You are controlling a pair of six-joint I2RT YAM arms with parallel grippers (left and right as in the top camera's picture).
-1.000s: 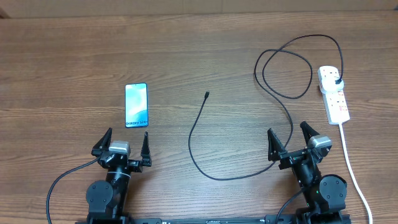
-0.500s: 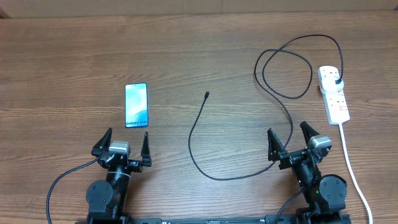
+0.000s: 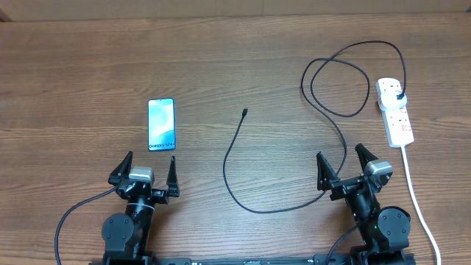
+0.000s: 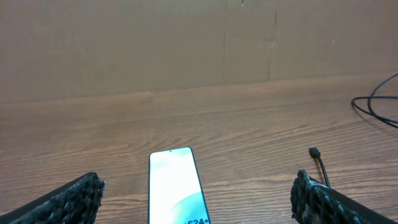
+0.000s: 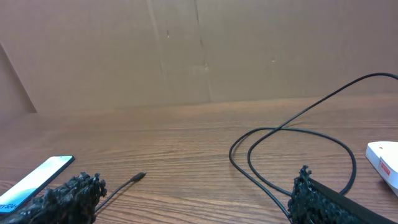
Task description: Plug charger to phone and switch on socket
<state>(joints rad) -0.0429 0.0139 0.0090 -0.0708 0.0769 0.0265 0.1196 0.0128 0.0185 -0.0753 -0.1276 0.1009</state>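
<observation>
The phone [image 3: 162, 124] lies flat on the table at the left, screen lit light blue; it also shows in the left wrist view [image 4: 176, 185] and the right wrist view [image 5: 37, 176]. The black charger cable [image 3: 234, 184] runs from its small plug tip [image 3: 244, 112] in a long curve and loops to a black plug seated in the white socket strip [image 3: 395, 112] at the far right. My left gripper [image 3: 145, 171] is open and empty just in front of the phone. My right gripper [image 3: 342, 163] is open and empty, with the cable lying on the table below it.
The strip's thick white cord [image 3: 414, 193] runs down the right side past my right arm. A brown cardboard wall [image 4: 186, 43] stands behind the wooden table [image 3: 88, 66].
</observation>
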